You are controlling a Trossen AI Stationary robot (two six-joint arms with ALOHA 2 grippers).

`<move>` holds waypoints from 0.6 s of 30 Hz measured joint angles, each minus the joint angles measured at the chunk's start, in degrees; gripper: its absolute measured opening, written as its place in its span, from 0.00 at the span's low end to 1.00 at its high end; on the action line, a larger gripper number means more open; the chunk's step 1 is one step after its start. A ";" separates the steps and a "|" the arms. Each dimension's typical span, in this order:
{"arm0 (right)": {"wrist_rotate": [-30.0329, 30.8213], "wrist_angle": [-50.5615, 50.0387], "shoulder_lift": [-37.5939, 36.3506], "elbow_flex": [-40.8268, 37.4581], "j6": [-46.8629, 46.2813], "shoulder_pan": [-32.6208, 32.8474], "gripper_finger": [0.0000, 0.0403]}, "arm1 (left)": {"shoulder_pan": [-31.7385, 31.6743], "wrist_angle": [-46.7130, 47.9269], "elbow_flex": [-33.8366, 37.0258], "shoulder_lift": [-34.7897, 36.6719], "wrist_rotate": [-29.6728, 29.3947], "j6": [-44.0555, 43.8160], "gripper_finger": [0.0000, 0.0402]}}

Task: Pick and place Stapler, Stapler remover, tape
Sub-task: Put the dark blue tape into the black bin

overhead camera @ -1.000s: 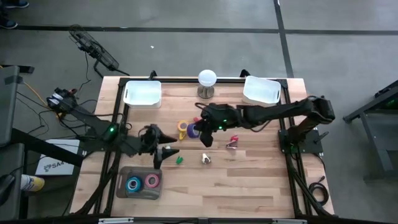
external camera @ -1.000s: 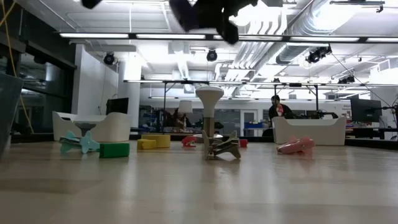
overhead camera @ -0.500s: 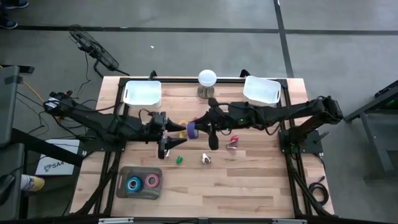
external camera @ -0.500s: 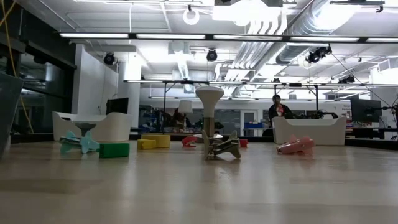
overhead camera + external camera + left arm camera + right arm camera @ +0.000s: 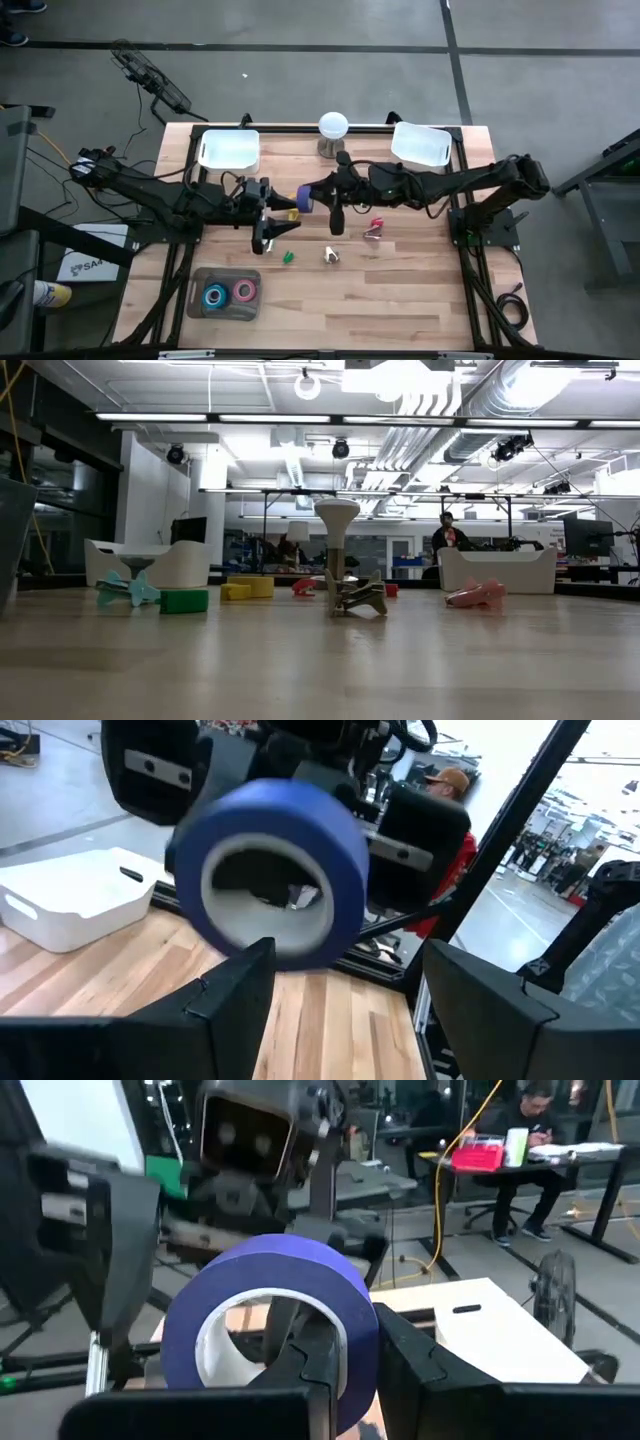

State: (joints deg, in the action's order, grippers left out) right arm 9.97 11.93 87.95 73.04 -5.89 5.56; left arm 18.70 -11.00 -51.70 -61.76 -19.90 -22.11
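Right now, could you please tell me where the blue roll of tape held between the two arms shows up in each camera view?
High view: the blue roll of tape sits mid-table, in the shut right gripper.
Low view: not in it.
Left wrist view: fills the upper middle, beyond the open left gripper.
Right wrist view: centre, clamped through its hole.
Shared landmark: the white bin.

Blue tape roll (image 5: 305,198) held up off the counter (image 5: 400,290), pinched through its open centre, standing on edge. Yellow roll (image 5: 292,213) flat on the wood just below it. Blue roll (image 5: 215,295) and pink roll (image 5: 244,291) lie flat, side by side in grey tray (image 5: 196,282). Pink stapler (image 5: 375,227) remover lies mid-counter; pale stapler remover (image 5: 332,256) nearby.
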 joint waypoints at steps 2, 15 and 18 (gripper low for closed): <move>0.01 0.52 0.96 -0.01 -0.47 0.02 0.07 | 0.00 -0.10 0.00 0.00 -0.07 -0.07 0.62; 3.60 4.41 3.31 -0.05 -4.81 0.00 0.07 | 0.02 -1.46 0.00 0.00 0.35 -0.01 0.59; 3.60 4.48 3.31 -0.05 -4.82 0.00 0.07 | 0.02 -1.52 0.00 0.00 0.35 -0.02 0.52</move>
State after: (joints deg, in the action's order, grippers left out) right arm 13.56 16.41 91.26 72.99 -10.71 5.56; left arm 18.72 -12.51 -51.70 -61.76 -19.55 -22.13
